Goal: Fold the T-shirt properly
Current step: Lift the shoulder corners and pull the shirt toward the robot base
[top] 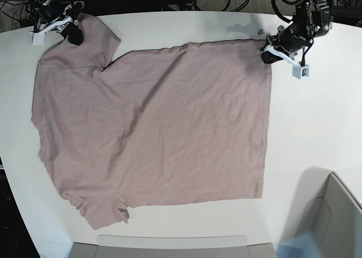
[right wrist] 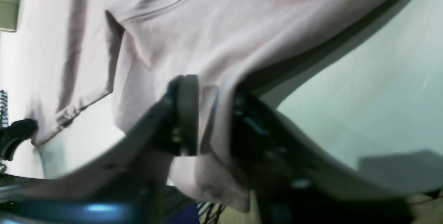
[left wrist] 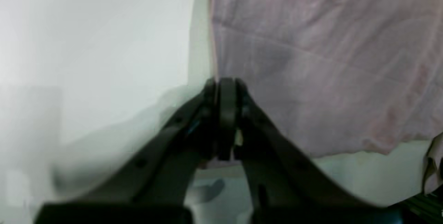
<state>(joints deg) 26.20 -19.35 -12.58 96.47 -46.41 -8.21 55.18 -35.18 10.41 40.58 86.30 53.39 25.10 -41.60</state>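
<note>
The T-shirt (top: 164, 128) lies spread nearly flat across the white tabletop (top: 317, 128), wrinkled. The right gripper (right wrist: 207, 113) has its fingers clamped on cloth at a far sleeve, and the left gripper (left wrist: 225, 85) pinches the far hem corner with fingers pressed together.

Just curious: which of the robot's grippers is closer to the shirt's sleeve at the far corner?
Right. The right gripper pinches the T-shirt at that sleeve; the left gripper grips the opposite hem corner.
</note>
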